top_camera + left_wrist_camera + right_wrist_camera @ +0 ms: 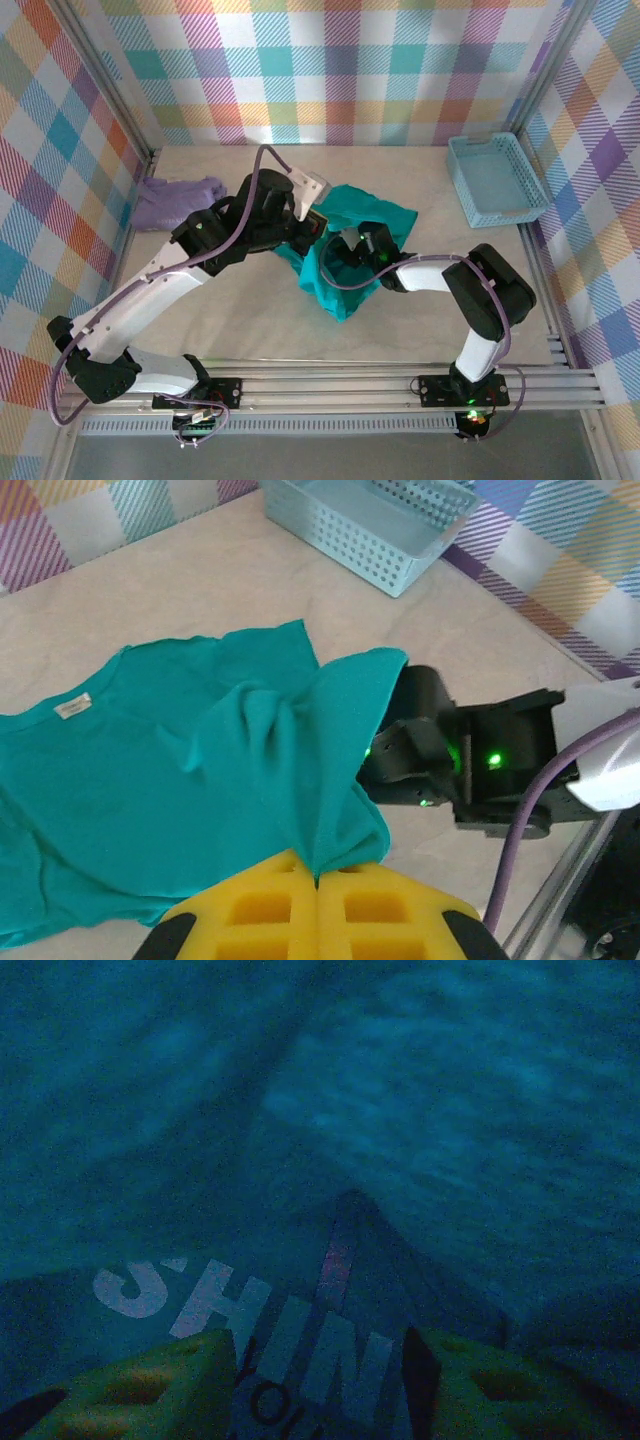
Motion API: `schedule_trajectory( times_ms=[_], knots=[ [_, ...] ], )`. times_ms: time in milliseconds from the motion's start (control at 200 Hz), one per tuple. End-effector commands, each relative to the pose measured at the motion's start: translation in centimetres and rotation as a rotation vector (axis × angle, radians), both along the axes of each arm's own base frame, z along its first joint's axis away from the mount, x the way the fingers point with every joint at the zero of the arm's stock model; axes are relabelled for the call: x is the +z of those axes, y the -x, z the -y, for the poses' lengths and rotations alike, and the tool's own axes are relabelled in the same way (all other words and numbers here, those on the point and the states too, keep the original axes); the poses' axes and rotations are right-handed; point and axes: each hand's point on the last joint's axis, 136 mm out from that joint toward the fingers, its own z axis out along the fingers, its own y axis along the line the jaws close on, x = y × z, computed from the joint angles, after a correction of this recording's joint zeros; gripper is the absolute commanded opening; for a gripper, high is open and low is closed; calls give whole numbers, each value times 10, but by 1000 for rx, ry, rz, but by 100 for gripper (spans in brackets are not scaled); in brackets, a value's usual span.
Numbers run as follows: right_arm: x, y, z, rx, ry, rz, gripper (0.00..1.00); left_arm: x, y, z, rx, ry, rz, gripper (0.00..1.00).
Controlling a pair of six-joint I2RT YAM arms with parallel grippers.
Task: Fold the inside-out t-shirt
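Teal-green cotton t-shirt (390,215) crumpled mid-frame on pale surface (250,330). Left fingers (318,880) pinched tight on a fold. Right fingers (318,1350) under the cloth, spread apart, hold unclear.

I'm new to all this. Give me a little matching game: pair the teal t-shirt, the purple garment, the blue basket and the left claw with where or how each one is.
Things:
1 teal t-shirt
2 purple garment
3 blue basket
4 left claw

Places or states:
A empty, at the far right of the table
B shut, pinching teal fabric
C crumpled mid-table
D bunched at the far left

Pairs: 1-C, 2-D, 3-A, 4-B
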Motion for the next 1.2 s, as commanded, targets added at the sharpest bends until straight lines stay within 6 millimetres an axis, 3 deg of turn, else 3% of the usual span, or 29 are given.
schedule_trajectory(
  times_ms=[0, 220, 320, 440, 645, 890, 1020, 1195],
  knots=[
    [27, -5, -12, 9, -167, 13, 48, 8, 14, -5, -59, 17, 30, 0],
    [15, -26, -11, -100, -91, -13, 50, 50, 56, 18, -305, 221, 53, 0],
    [11, -32, -9, -144, -54, -33, 51, 77, 63, 21, -351, 291, 97, 0],
    [2, -33, -10, -168, 1, -53, 55, 97, 57, 22, -327, 322, 143, 0],
    [-20, -29, -10, -186, 108, -119, 62, 110, 47, 26, -303, 343, 175, 0],
    [-11, -4, -49, 66, 138, -88, 65, 96, 21, 24, -186, 277, 186, 0],
    [-25, -11, -45, 36, 221, -139, 69, 95, 19, 27, -190, 276, 182, 0],
    [-54, -15, -34, -53, 292, -242, 73, 126, 35, 25, -251, 348, 226, 0]
  ],
)
